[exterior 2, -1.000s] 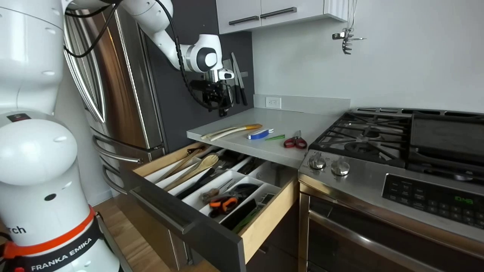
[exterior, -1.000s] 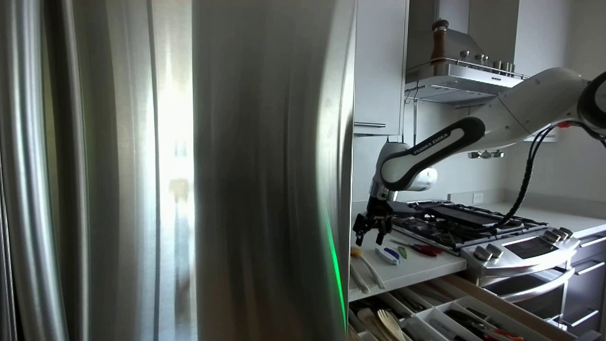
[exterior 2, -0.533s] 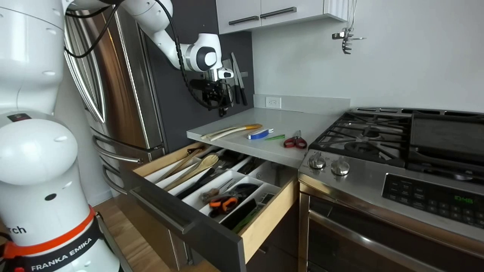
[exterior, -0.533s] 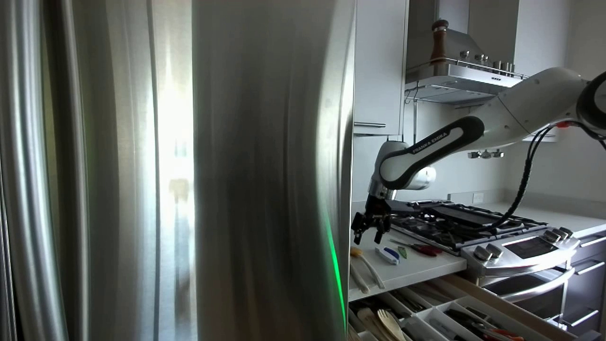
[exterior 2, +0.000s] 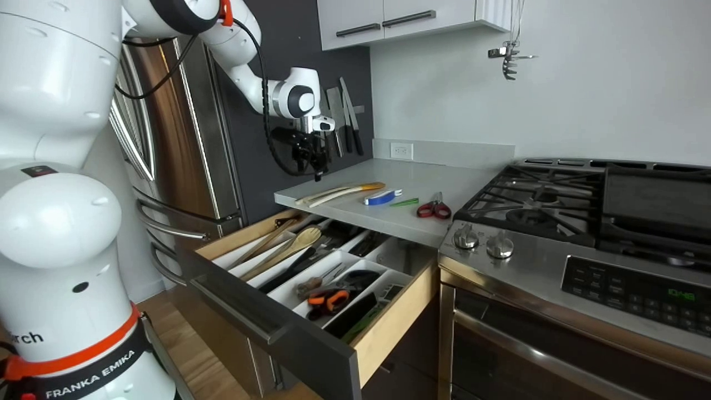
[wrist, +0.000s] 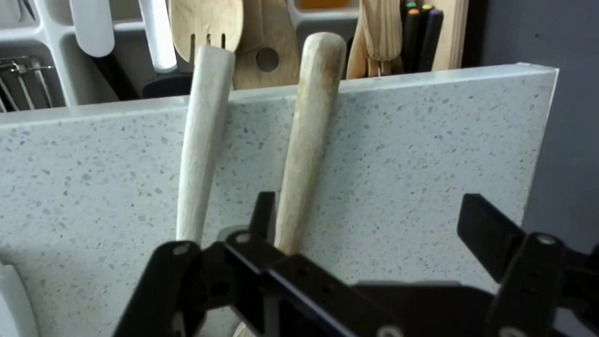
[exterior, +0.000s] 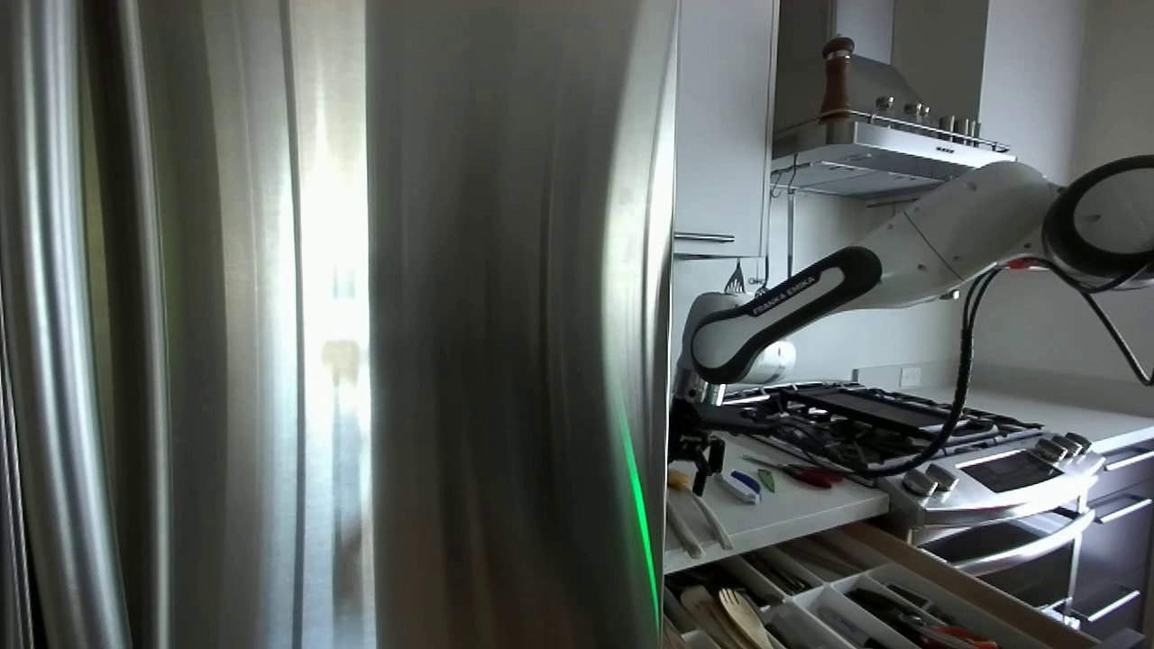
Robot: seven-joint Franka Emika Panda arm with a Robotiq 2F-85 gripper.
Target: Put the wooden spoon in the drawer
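Two long utensils lie side by side on the counter, their handle ends past its front edge above the drawer. The wooden handle (wrist: 306,145), likely the spoon's, lies nearer the fridge; it also shows in both exterior views (exterior: 682,534) (exterior 2: 326,192). A paler handle (wrist: 196,154) lies beside it. My gripper (wrist: 367,215) is open and empty above the counter, its left finger over the wooden handle's left edge. The utensils' far ends are mostly hidden by the gripper in the wrist view. The drawer (exterior 2: 397,314) is pulled open below the counter, with wooden utensils in its compartments.
A blue-and-white tool (exterior 2: 382,197), a green item (exterior 2: 404,202) and red-handled scissors (exterior 2: 434,207) lie on the counter (exterior 2: 422,172). The stove (exterior 2: 533,205) stands beside it. The fridge (exterior: 505,324) hides part of the gripper in an exterior view (exterior: 692,464). Knives (exterior 2: 350,116) hang behind the arm.
My gripper has moved down and toward the fridge side, nearer the utensil handles. The utensils, the drawer and the other items have not moved.
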